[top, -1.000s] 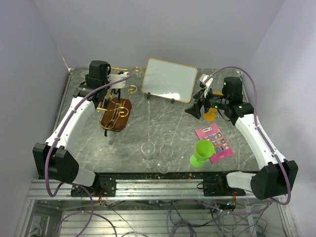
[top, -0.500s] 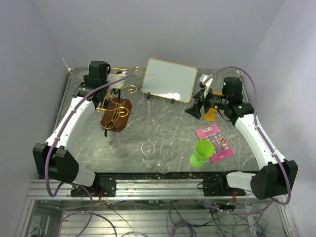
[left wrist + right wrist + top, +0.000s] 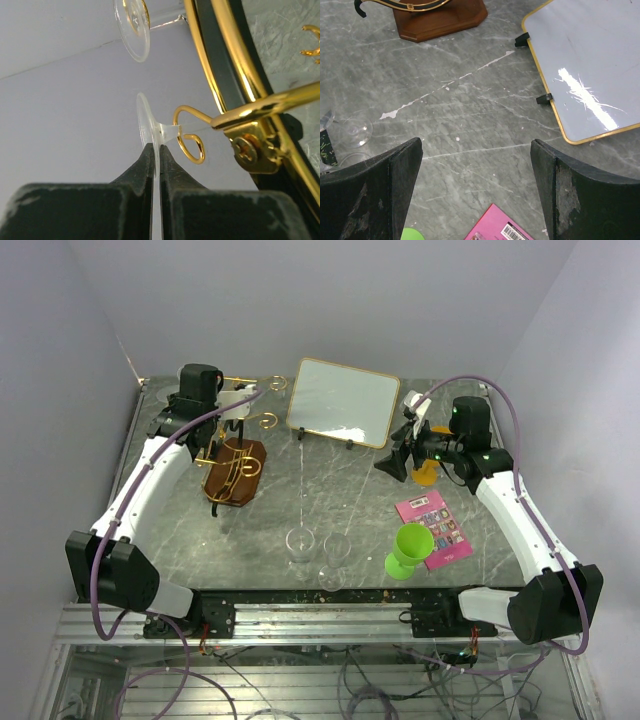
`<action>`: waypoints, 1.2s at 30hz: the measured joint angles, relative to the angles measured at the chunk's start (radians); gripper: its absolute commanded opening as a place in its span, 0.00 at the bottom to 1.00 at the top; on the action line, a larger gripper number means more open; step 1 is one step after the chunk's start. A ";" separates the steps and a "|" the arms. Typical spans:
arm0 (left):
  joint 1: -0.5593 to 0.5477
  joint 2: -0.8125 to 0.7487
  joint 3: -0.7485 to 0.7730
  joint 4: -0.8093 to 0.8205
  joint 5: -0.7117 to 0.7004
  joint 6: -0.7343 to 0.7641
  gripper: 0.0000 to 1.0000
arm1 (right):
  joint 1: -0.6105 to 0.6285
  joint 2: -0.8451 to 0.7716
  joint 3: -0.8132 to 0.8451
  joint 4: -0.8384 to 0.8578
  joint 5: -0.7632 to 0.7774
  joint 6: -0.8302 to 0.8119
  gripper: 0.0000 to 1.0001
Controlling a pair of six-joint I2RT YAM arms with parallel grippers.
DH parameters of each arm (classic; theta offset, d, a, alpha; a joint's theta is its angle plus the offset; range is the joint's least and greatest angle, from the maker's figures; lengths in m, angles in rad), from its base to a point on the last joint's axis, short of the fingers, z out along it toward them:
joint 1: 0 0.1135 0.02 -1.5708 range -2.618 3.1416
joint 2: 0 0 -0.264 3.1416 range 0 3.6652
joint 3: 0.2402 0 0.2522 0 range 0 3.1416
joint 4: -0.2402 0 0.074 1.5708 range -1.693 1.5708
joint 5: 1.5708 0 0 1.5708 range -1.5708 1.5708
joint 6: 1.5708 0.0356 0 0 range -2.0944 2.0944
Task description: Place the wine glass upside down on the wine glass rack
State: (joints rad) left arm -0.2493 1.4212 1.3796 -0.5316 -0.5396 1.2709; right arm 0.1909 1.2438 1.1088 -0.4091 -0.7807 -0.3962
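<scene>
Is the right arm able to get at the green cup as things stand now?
Probably yes: the right gripper is open and empty, and the green cup stands upright nearby, with nothing between them.

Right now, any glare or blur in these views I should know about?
Right wrist view: a bright glare streak on the white board. Left wrist view: the fingers look soft, close to the lens; the wine glass rack glints. Top external view: a glare patch on the white board's lower edge, otherwise sharp.
</scene>
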 measured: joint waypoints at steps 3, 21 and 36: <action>0.000 -0.002 0.000 -0.004 -0.004 -0.004 0.08 | 0.000 0.000 0.000 0.000 0.000 0.000 0.89; 0.001 -0.011 -0.003 0.023 -0.070 0.041 0.07 | 0.000 0.000 0.000 0.000 0.000 0.000 0.89; -0.008 -0.041 -0.002 -0.043 -0.059 0.000 0.08 | 0.000 0.000 0.000 0.000 0.002 0.000 0.89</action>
State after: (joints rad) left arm -0.2577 1.3804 1.3773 -0.5747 -0.5987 1.2705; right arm 0.1909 1.2442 1.1088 -0.4091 -0.7784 -0.3965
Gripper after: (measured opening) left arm 0.104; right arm 0.890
